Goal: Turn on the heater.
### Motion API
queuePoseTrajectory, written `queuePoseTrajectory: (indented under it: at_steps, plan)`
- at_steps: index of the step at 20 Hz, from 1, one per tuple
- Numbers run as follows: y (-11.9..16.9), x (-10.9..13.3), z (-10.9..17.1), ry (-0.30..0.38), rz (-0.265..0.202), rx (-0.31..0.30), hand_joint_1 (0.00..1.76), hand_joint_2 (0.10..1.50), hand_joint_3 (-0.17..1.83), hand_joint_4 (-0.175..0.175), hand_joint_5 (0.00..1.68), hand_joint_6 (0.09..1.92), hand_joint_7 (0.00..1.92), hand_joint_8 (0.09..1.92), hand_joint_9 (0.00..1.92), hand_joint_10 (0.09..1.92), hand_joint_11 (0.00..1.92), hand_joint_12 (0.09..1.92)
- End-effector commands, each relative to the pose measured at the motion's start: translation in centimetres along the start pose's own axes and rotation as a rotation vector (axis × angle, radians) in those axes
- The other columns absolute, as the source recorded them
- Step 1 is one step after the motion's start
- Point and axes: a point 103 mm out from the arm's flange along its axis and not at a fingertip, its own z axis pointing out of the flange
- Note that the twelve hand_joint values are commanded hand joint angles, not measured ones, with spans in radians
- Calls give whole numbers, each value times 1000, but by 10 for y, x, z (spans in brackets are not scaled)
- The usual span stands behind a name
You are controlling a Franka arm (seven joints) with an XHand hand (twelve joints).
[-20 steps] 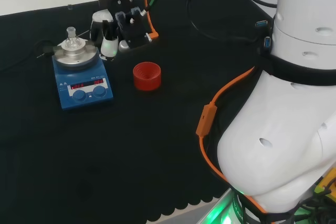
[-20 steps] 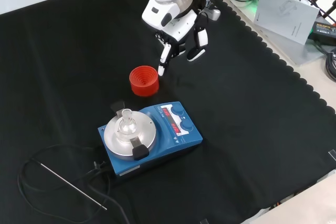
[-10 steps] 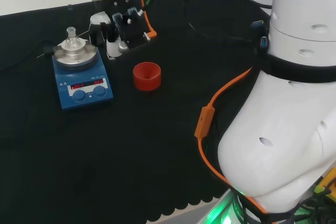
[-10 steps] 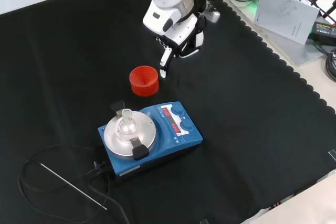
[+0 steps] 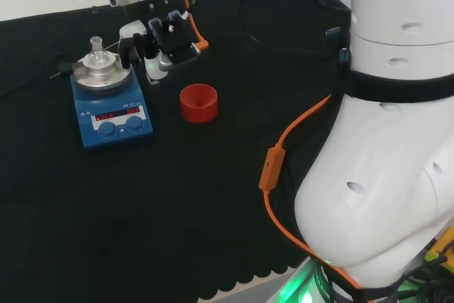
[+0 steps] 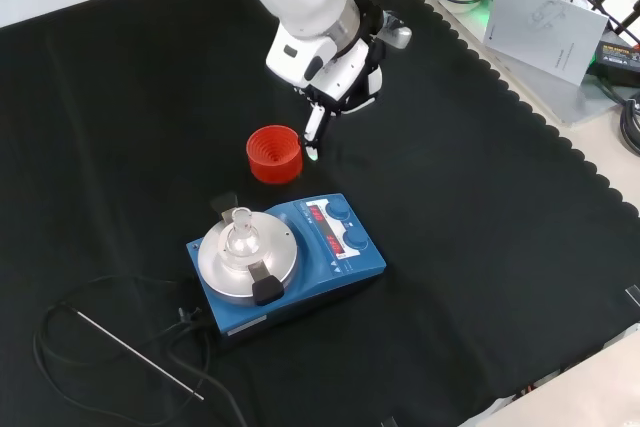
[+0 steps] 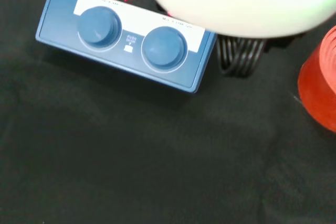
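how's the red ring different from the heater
The red ribbed ring is small, round and open at its top with nothing on it; the heater is a larger blue box with a round metal plate carrying a small glass flask. The heater has two knobs and a lit red display; the ring has no controls. The ring stands nearer the hand. Both rest on the black cloth, untouched.

The hand (image 6: 338, 75) is drifting across the black cloth (image 6: 480, 247) away from its far edge in the front view, its fingers (image 6: 313, 134) curling in beside the red ring (image 6: 274, 153).
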Motion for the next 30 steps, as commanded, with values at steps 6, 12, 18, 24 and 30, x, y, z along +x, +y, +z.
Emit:
queuePoseTrajectory:
  at_steps: [6,12,18,24,30]
  plan:
    - [10,13,17,7,-59,50,1579,368,1598,-50,448,527,1739,1801,1885,1584,1679,1537]
    - [14,19,22,2,-84,81,1579,363,1608,-44,427,503,1741,1801,1886,1585,1683,1538]
    - [18,26,28,-10,-110,124,1581,348,1633,-33,422,402,1747,1800,1888,1590,1687,1537]
    - [20,27,34,-16,-124,152,1581,340,1649,-28,419,348,1750,1798,1888,1598,1689,1538]
    - [22,29,40,-20,-146,175,1581,340,1651,-26,421,330,1753,1799,1888,1600,1689,1538]
